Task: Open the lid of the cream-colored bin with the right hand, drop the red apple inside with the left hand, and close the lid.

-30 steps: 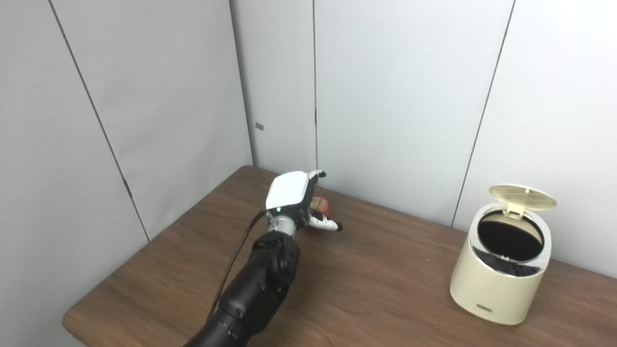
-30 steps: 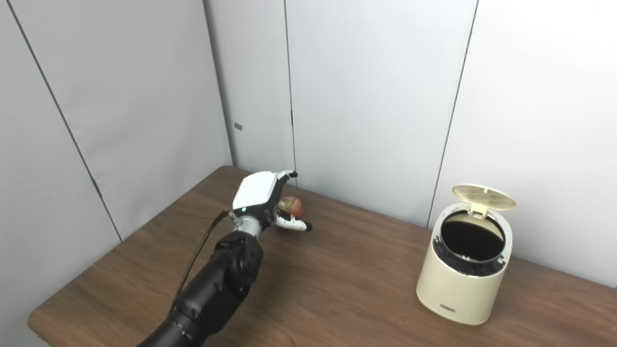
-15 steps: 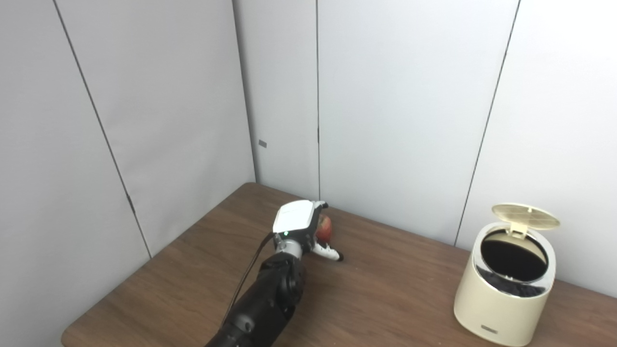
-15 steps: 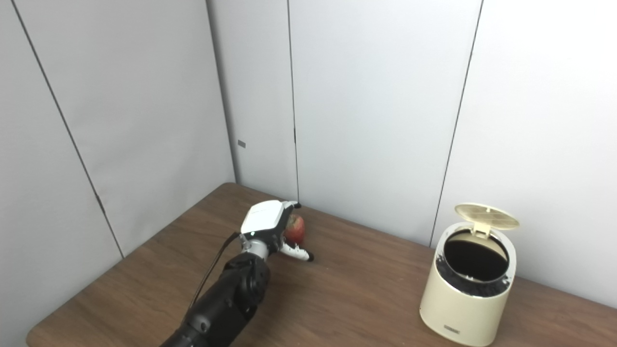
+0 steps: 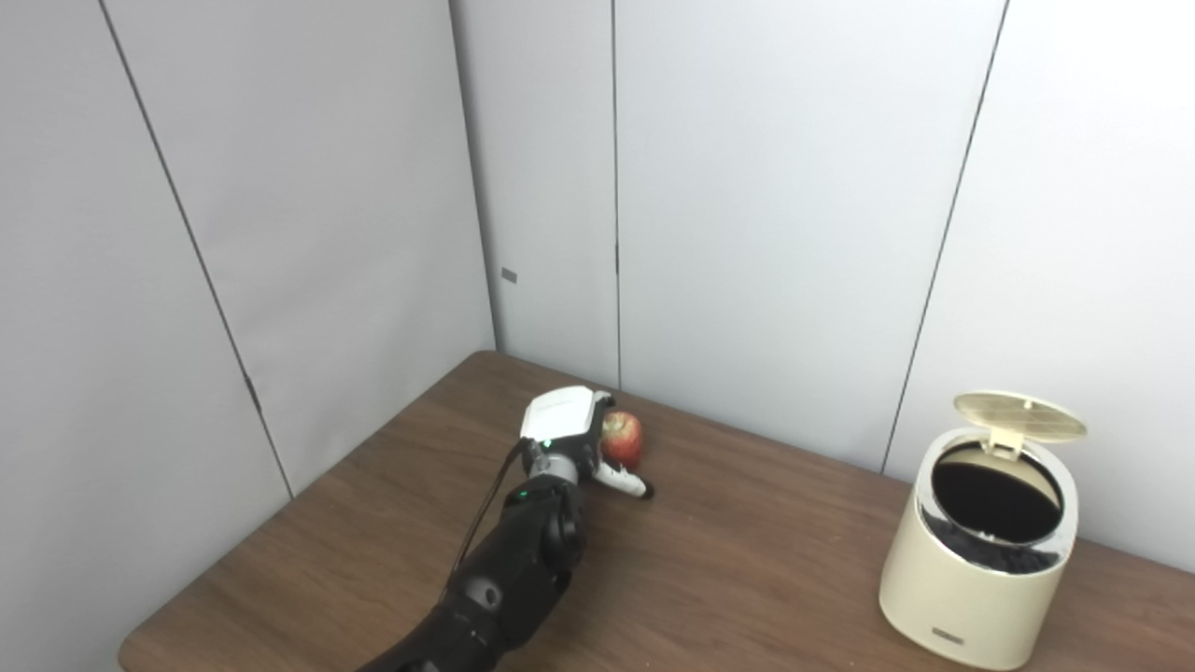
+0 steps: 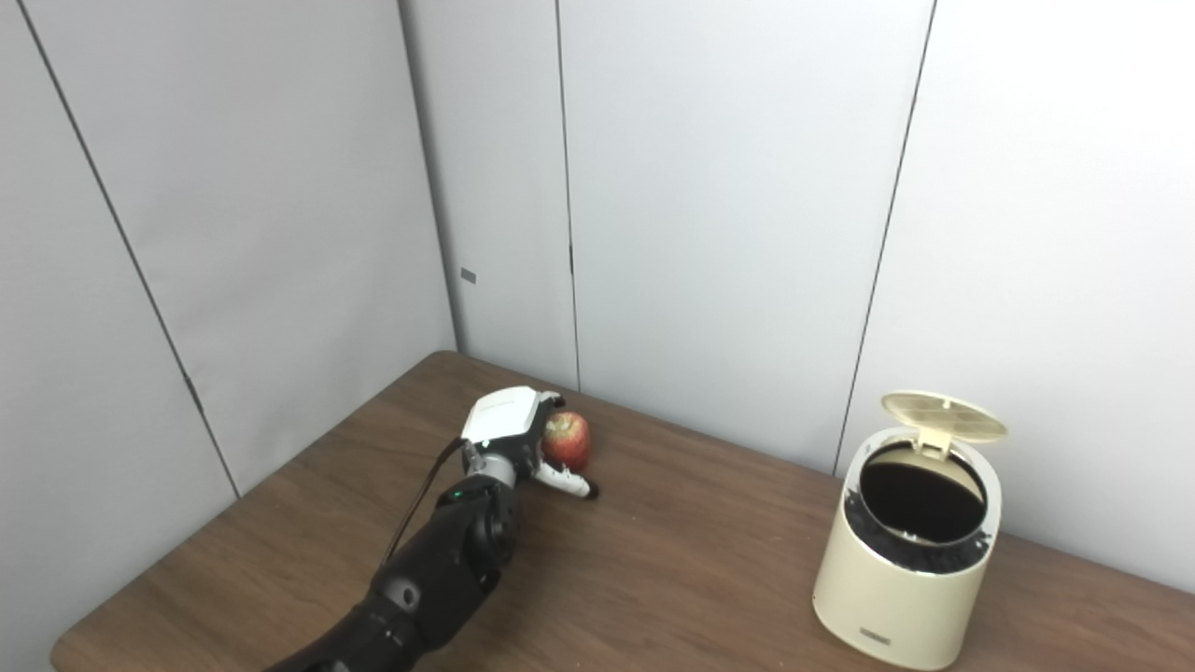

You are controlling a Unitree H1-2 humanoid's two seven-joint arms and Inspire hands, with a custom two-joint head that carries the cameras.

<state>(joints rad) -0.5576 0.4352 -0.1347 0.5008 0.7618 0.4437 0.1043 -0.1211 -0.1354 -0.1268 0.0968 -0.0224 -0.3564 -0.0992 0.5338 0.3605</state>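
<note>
Grey wall panels back a brown wooden table; cream-coloured round bin at lower right, lid up; left hand, centre-left, fingers spread, cupping but not gripping the small red apple resting on the tabletop.

My red apple sits on the brown table, close to the back wall. My cream bin stands far off to the right, its round lid tipped up, dark inside.
</note>
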